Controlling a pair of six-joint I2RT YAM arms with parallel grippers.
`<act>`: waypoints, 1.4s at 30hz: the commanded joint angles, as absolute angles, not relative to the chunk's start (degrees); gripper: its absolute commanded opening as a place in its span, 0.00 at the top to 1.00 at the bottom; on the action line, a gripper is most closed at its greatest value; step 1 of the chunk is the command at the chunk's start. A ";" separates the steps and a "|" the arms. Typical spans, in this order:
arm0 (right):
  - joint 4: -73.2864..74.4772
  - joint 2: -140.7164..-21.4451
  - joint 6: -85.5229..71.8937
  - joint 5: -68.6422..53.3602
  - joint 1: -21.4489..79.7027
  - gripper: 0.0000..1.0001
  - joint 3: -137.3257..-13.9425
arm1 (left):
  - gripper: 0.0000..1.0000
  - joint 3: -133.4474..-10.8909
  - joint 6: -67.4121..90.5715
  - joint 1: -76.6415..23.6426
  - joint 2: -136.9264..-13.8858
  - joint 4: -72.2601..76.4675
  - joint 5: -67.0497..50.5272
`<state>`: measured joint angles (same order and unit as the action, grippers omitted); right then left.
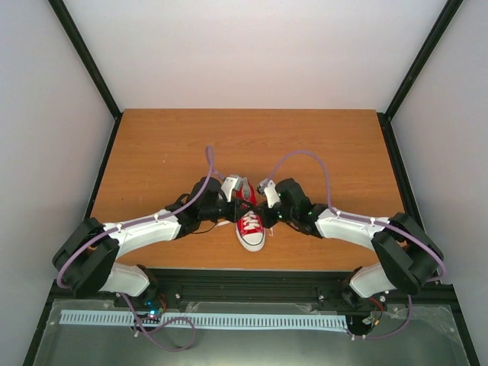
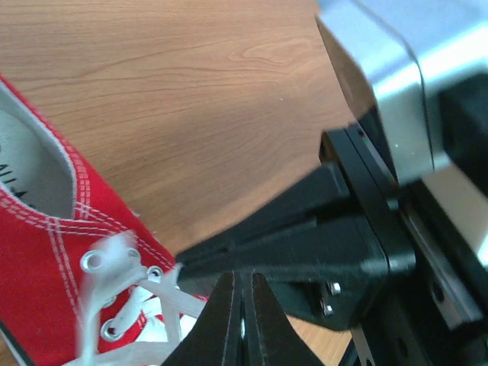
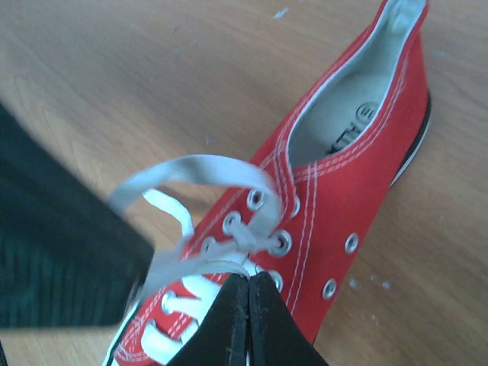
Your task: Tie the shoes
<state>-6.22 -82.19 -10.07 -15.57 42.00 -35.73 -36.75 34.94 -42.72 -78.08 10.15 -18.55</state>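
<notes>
The red sneaker (image 1: 250, 227) lies at the table's near middle, white toe cap toward the arm bases. Both grippers meet over its laced part. My left gripper (image 1: 239, 200) comes in from the left. In the left wrist view it (image 2: 244, 284) is shut, with a bit of white lace (image 2: 114, 305) showing between its jaws. My right gripper (image 1: 261, 204) comes in from the right. In the right wrist view it (image 3: 248, 279) is shut on a lace strand over the eyelets. A lace loop (image 3: 191, 169) arches from the top eyelets toward the left gripper's dark body (image 3: 53, 252). The shoe (image 3: 358, 175) stays on the wood.
The wooden table (image 1: 320, 145) is enclosed by white walls with black corner posts. The right gripper's black finger and silver wrist housing (image 2: 396, 91) fill the right of the left wrist view. Purple cables arch over both arms.
</notes>
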 commanded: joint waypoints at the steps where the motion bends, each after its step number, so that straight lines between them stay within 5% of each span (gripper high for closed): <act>1: -2.16 -83.05 -13.51 -14.29 40.78 0.97 -39.16 | 0.99 -36.47 28.65 -42.35 -77.14 13.53 -25.61; 9: -2.88 -84.80 -15.52 -15.72 40.26 0.97 -40.54 | 0.96 -35.12 23.69 -42.45 -77.73 6.30 -25.87; 19: -3.08 -84.65 -15.24 -16.72 40.25 0.97 -39.56 | 0.78 -33.10 21.28 -42.76 -79.25 3.18 -29.60; 29: -2.84 -83.23 -14.06 -16.67 40.25 0.97 -38.72 | 0.30 -32.69 26.52 -42.08 -68.20 -3.61 -20.12; 42: -2.94 -82.49 -12.94 -17.40 40.25 0.97 -38.22 | 0.44 -37.42 39.43 -39.55 -73.81 -1.05 -11.42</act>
